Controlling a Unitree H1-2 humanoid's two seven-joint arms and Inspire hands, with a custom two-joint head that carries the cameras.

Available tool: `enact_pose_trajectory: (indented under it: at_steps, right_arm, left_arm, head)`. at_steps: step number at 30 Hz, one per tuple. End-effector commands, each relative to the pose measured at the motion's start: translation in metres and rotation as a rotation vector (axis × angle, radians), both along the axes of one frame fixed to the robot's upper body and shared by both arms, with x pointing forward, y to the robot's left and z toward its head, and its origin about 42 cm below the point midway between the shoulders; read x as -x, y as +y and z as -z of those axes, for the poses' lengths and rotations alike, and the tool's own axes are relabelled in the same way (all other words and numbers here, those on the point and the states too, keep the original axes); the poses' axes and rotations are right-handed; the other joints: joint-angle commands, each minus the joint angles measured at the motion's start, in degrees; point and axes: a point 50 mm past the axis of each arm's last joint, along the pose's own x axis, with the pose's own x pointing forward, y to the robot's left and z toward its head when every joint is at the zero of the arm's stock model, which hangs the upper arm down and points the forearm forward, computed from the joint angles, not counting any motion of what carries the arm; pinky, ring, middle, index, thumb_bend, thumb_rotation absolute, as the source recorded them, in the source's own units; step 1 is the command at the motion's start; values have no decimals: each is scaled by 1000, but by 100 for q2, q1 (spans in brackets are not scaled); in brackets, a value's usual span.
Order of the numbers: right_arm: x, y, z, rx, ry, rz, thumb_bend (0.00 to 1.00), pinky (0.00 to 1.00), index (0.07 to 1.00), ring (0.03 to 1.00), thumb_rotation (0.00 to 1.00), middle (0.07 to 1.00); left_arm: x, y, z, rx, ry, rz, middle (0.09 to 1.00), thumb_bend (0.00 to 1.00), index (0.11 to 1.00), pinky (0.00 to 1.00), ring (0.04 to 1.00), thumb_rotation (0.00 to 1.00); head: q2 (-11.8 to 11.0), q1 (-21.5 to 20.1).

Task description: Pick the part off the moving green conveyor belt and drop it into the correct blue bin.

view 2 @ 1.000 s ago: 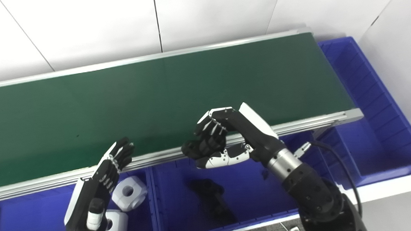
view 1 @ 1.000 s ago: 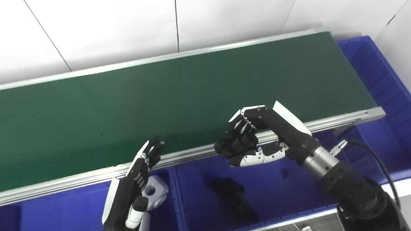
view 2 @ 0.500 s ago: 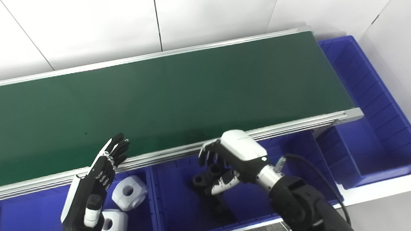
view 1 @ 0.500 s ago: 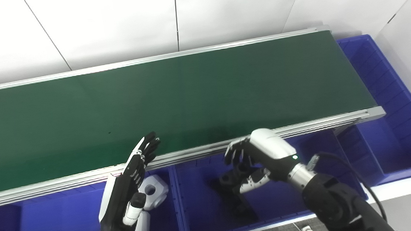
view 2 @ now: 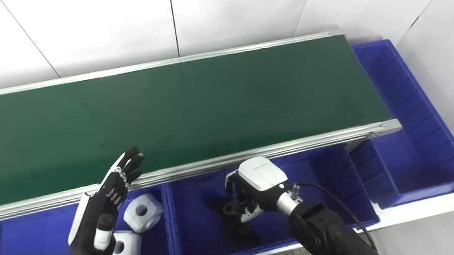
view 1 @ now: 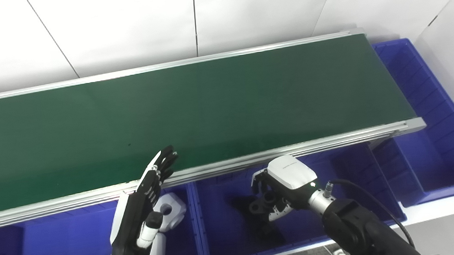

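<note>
My right hand (view 1: 286,182) is down inside the middle blue bin (view 1: 219,226), shut on a black part (view 1: 260,206) with a round eye that pokes out under its fingers. Another black part (view 1: 272,234) lies on the bin floor just below it. My left hand (view 1: 141,211) stands open, fingers straight and pointing up, at the near rail of the green conveyor belt (view 1: 209,101). It holds nothing. The belt surface carries no part in view.
Two white blocks with holes (view 2: 143,213) (view 2: 123,244) lie in the left blue bin (view 1: 60,240), beside my left hand. A larger blue bin (view 1: 430,158) wraps around the belt's right end. A white wall stands behind the belt.
My right hand has come down from the belt's near rail into the middle bin, carrying the black part with it. The left hand has barely moved.
</note>
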Motion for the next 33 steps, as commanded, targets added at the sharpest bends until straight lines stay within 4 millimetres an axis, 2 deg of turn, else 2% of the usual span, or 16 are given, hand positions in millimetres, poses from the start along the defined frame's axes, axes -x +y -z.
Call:
enact_pose_trajectory:
  at_steps: [1, 2, 3, 5, 7, 11, 17, 24, 29, 31, 33]
  right_arm:
    - [-7, 4, -10, 27, -27, 12, 523, 444, 509, 537, 73, 559]
    - [-7, 4, -9, 39, -20, 14, 709, 478, 581, 578, 149, 606]
    - [-7, 4, -9, 50, -12, 15, 838, 514, 636, 620, 223, 649]
    - [-7, 4, -9, 65, 6, 18, 926, 577, 685, 676, 323, 703]
    - [-7, 4, -10, 76, 20, 18, 961, 633, 711, 713, 400, 738]
    - [-7, 3, -10, 93, 39, 12, 987, 669, 729, 738, 463, 763]
    - [-7, 2, -12, 90, 59, 12, 1000, 673, 731, 740, 500, 761]
    - [-6, 2, -16, 84, 67, 11, 1000, 654, 725, 735, 492, 754]
    - [0, 0, -35, -67, 106, 34, 997, 556, 692, 664, 462, 708]
    - [6, 0, -47, -137, 120, 35, 994, 550, 690, 659, 465, 703]
    - [13, 0, -61, -215, 127, 31, 951, 519, 685, 633, 510, 689]
  left_arm:
    - [-2, -1, -10, 7, -48, -2, 894, 910, 901, 894, 917, 1000]
    - [-2, -1, -9, 8, -49, -2, 892, 908, 900, 894, 917, 1000]
    - [-2, -1, -9, 10, -49, -1, 891, 906, 900, 896, 918, 1000]
    - [-2, 0, -9, 11, -50, 1, 892, 903, 901, 897, 920, 1000]
    - [-2, 0, -9, 11, -51, 2, 891, 901, 901, 898, 920, 1000]
    - [-3, -1, -9, 5, -50, 1, 891, 901, 899, 896, 919, 1000]
    - [-3, -1, -8, -3, -51, -1, 889, 900, 896, 892, 910, 1000]
    - [-5, -3, -8, -6, -59, 5, 892, 889, 901, 886, 910, 1000]
    - [-5, -4, -8, -2, -57, 10, 897, 878, 903, 897, 913, 1000]
    - [-5, -4, -7, 0, -57, 11, 897, 877, 903, 898, 914, 1000]
    - [-5, -4, -7, -2, -57, 12, 897, 870, 902, 898, 913, 1000]
  head:
    - [-6, 6]
    - [-6, 12]
    - [-6, 12]
    - [-7, 11]
    - [-14, 10]
    - [-14, 10]
    - [-18, 26]
    - [-44, 53]
    - [-41, 186]
    - [-43, 290]
    - [-43, 425]
